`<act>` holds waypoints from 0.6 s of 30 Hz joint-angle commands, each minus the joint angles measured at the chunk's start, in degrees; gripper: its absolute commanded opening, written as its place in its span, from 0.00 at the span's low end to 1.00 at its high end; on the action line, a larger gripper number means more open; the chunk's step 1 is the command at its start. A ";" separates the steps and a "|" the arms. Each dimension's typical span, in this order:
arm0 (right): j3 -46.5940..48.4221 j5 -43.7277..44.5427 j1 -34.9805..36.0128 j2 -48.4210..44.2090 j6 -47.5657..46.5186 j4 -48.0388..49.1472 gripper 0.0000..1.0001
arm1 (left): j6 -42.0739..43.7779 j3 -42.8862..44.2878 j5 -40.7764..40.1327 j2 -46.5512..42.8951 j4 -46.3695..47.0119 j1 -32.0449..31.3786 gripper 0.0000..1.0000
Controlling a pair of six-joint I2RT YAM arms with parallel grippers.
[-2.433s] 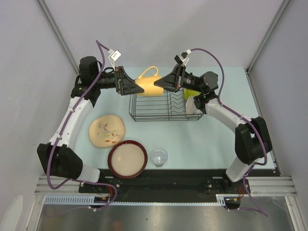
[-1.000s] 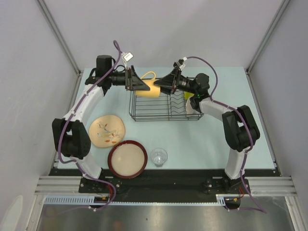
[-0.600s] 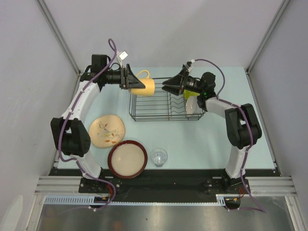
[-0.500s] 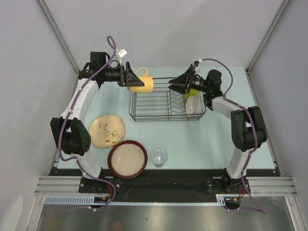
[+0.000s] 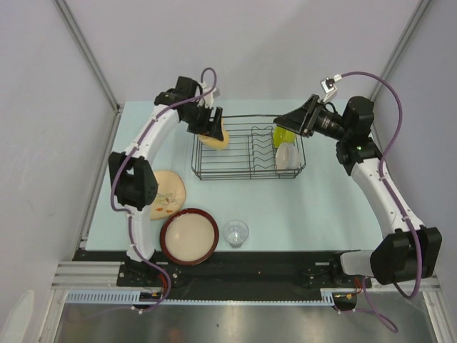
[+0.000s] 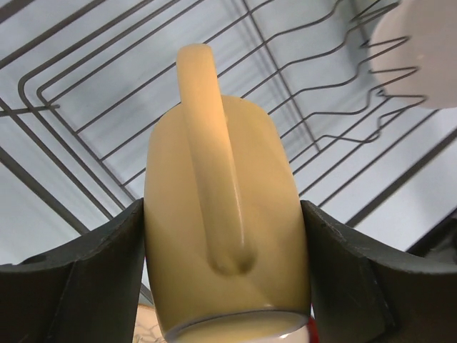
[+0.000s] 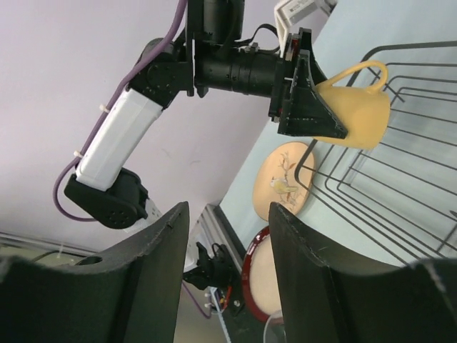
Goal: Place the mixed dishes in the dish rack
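The pale yellow mug (image 6: 235,179) is clamped between the fingers of the left hand (image 5: 209,125), over the left end of the rectangular black wire dish rack (image 5: 243,176). The right hand (image 7: 228,221) is held with its fingers apart and empty at the rack's right end, near the lime green bowl (image 5: 283,136) standing inside it.

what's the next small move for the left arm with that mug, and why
Probably lower the left gripper a little, straight down, until the pale yellow mug meets the wire floor of the dish rack. The gripper is shut on the mug, which hangs over the rack's left end, and the wires below it look bare.
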 commanded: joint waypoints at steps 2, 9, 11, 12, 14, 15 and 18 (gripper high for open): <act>-1.32 1.75 -1.37 -4.40 -6.32 -11.00 0.51 | 6.27 9.60 -12.41 1.92 -4.03 -4.39 0.00; -3.60 0.60 -4.53 -7.83 -6.06 -11.88 0.51 | 11.72 10.40 -20.77 5.53 -5.53 -8.10 0.00; -4.13 0.60 -5.06 -8.35 -6.14 -12.23 0.51 | 13.04 10.05 -22.17 6.58 -6.05 -8.53 0.00; -4.22 0.51 -5.32 -8.62 -6.14 -12.41 0.51 | 13.39 9.61 -22.44 6.85 -6.23 -8.54 0.00; -4.66 0.43 -5.85 -8.97 -6.23 -12.76 0.51 | 14.44 8.04 -22.44 7.11 -6.32 -8.54 0.00; -4.75 0.34 -5.94 -9.23 -6.32 -12.85 0.50 | 14.71 7.33 -22.62 6.85 -6.14 -8.62 0.00; -5.27 0.42 -6.56 -9.50 -6.32 -13.11 0.50 | 15.16 5.83 -23.14 6.76 -5.18 -8.62 0.00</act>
